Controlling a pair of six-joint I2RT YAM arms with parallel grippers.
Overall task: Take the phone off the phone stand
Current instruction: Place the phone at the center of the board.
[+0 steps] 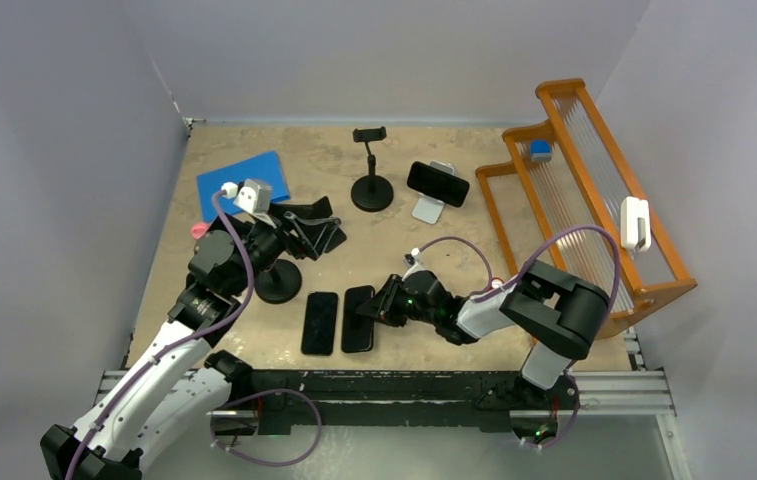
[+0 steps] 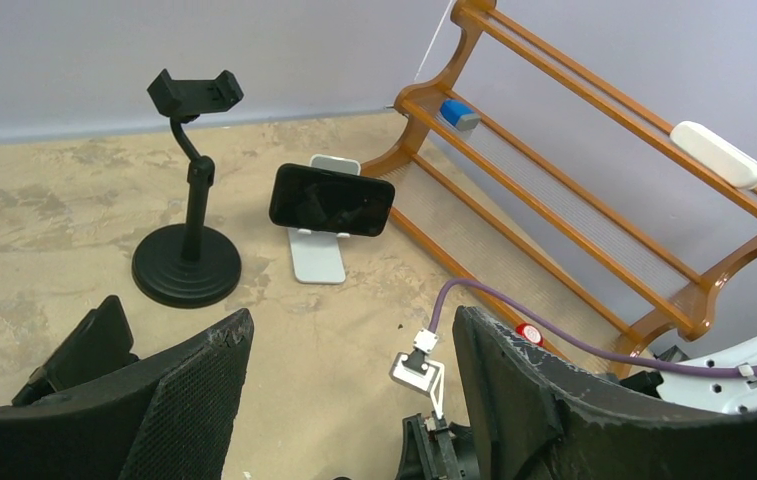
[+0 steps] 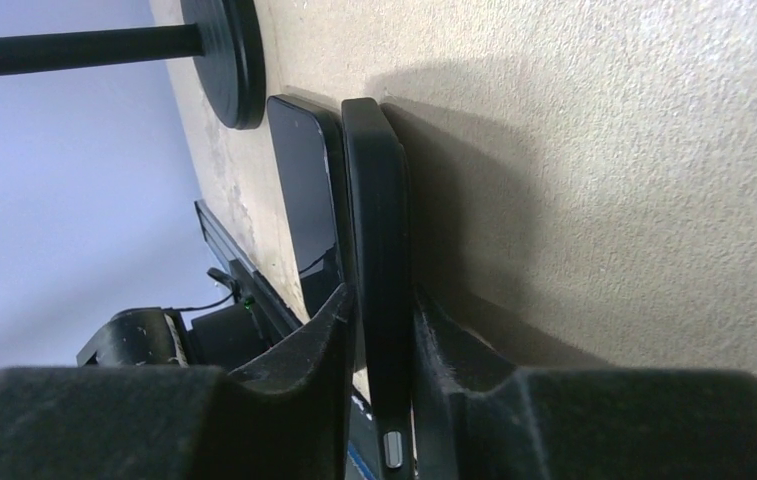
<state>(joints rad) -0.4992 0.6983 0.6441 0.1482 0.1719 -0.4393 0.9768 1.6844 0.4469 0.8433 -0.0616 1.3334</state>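
Presently: set-down step, judged nearly complete. Slim black phone (image 3: pixel 376 180) low at the sandy tabletop (image 1: pixel 374 250), just beside a second black phone (image 1: pixel 320 322), clear of the black round-based stand (image 1: pixel 277 282). Right gripper (image 3: pixel 384 300): fingers bracket its faces at one long edge; pressing or merely alongside, cannot tell. Left gripper (image 2: pixel 354 320): fingers wide apart, empty. Next: part right fingers, withdraw without dragging either phone.

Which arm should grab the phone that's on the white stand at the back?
Probably left: the left hand is open, empty and faces the phone on the white stand. The right hand clamps the flat phone.
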